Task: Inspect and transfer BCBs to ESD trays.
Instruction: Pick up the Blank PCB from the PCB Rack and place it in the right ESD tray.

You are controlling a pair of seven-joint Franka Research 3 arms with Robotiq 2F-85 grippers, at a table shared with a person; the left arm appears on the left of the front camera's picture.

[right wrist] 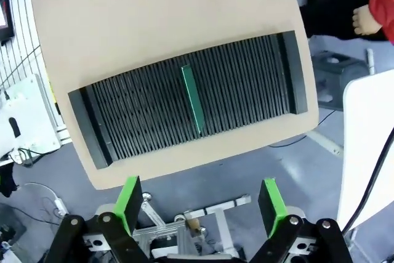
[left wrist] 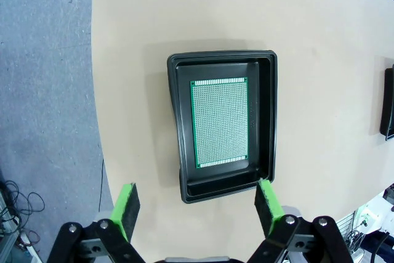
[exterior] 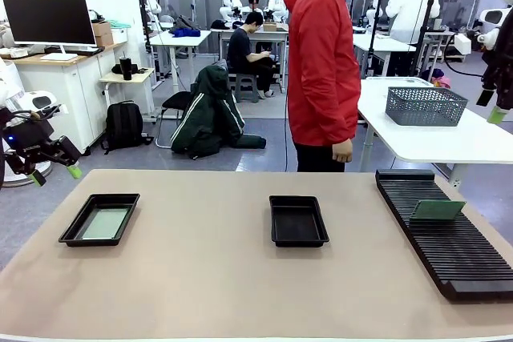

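Hovering, left gripper [left wrist: 197, 204] jaws wide apart and empty, ESD tray [left wrist: 178, 121] holding flat BCB [left wrist: 220, 124] just ahead. Hovering, right gripper [right wrist: 201, 202] jaws equally wide, slotted rack [right wrist: 246, 90] with upright BCB [right wrist: 192, 100] ahead.

Green dotted BCB [left wrist: 220, 122], black tray [left wrist: 179, 127]

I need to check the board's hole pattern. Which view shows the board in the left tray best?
The left wrist view: it looks straight down on the board, flat in its tray, holes visible. The front view shows it small and foreshortened.
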